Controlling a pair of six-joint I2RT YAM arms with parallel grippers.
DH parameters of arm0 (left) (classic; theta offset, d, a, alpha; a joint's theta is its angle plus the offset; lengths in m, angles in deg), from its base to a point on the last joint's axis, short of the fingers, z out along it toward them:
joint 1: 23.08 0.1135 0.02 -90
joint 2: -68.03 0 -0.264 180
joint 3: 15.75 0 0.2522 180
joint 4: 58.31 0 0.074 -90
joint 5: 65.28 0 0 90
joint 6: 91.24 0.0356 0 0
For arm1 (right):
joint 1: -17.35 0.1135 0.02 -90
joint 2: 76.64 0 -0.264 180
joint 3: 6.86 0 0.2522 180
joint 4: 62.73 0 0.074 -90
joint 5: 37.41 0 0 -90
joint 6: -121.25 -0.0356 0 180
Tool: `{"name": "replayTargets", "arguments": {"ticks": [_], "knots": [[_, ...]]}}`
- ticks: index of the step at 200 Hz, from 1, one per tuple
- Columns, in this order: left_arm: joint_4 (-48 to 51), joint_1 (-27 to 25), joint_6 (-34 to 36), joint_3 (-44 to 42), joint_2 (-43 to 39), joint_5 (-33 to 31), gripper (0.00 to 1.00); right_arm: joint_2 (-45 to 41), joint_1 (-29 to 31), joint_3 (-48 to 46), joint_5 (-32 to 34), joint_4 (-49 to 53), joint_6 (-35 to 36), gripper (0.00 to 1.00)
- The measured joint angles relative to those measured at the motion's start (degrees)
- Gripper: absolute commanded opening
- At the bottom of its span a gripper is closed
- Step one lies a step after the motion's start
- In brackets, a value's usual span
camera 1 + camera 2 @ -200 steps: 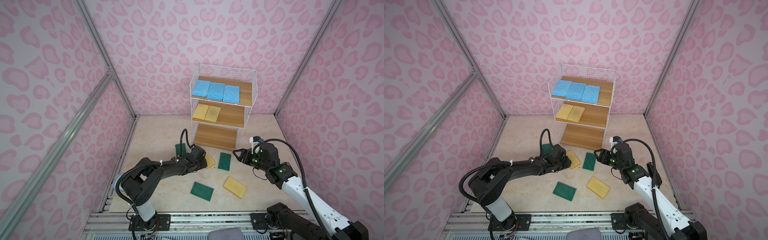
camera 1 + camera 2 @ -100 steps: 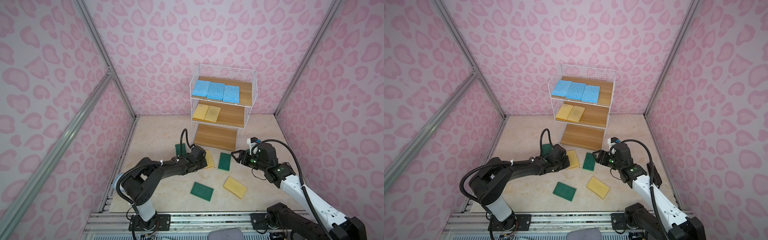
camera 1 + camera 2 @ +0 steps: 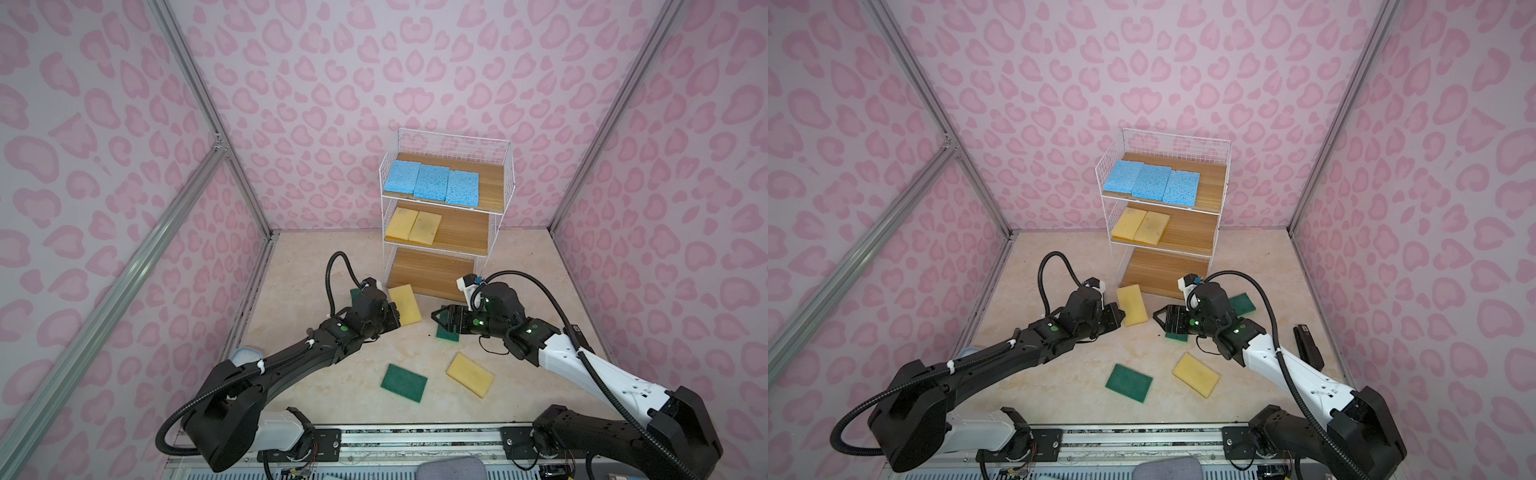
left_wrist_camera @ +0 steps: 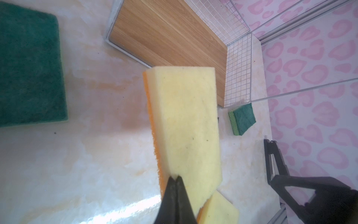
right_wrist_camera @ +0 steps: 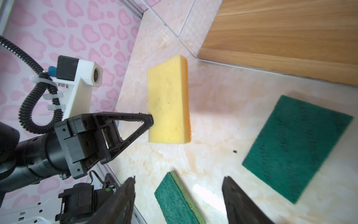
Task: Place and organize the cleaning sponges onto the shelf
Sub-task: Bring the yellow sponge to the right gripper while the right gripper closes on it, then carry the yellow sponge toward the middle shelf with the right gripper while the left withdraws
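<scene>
My left gripper (image 3: 395,318) (image 4: 175,177) is shut on the edge of a pale yellow sponge (image 3: 405,304) (image 3: 1131,304) (image 4: 186,124) (image 5: 168,100), holding it well above the floor before the shelf (image 3: 492,183) (image 3: 1212,183). My right gripper (image 3: 440,319) (image 3: 1160,318) (image 5: 179,178) is open and holds nothing; it points at the left one, well above a dark green sponge (image 3: 446,332) (image 5: 296,147). Three blue sponges (image 3: 432,187) lie on the top board. Two yellow ones (image 3: 413,226) lie on the middle board. The bottom board (image 3: 428,274) is bare.
Loose on the floor are a green sponge (image 3: 405,382) and a yellow one (image 3: 469,374) at the front. Another green one (image 3: 1241,303) lies by the shelf's right foot, and another (image 4: 29,67) behind my left arm. A black device (image 3: 1308,345) lies at the right.
My left gripper has shut on the yellow sponge and raised it off the floor. My right gripper has moved left over the green sponge, opening slightly.
</scene>
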Motion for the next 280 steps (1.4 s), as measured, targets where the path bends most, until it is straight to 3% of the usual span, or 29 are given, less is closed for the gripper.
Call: {"name": "replayTargets", "arguments": {"ticks": [76,182,208,271,274,280], "knots": [[2.47,8.98,-0.26,-8.35,-18.25,8.74,0.04,12.94,5.38,11.52,-6.12,-4.35,1.55,0.69],[2.73,14.78,-3.17,-10.03,-23.23,16.90,0.04,20.48,8.17,17.25,-9.73,-6.99,0.42,0.61],[2.73,14.82,-3.19,-9.99,-23.61,17.59,0.04,21.16,8.31,17.70,-9.94,-7.58,0.20,0.53],[2.73,15.19,-3.41,-9.92,-23.45,18.03,0.04,21.70,8.17,18.23,-10.29,-7.85,-1.09,0.18],[2.73,15.21,-3.41,-9.90,-23.41,18.03,0.06,21.66,8.17,18.23,-10.29,-7.85,-1.09,0.17],[2.75,15.23,-3.41,-9.86,-23.34,18.05,0.22,21.55,8.17,18.23,-10.25,-7.80,-1.16,0.16]]}}
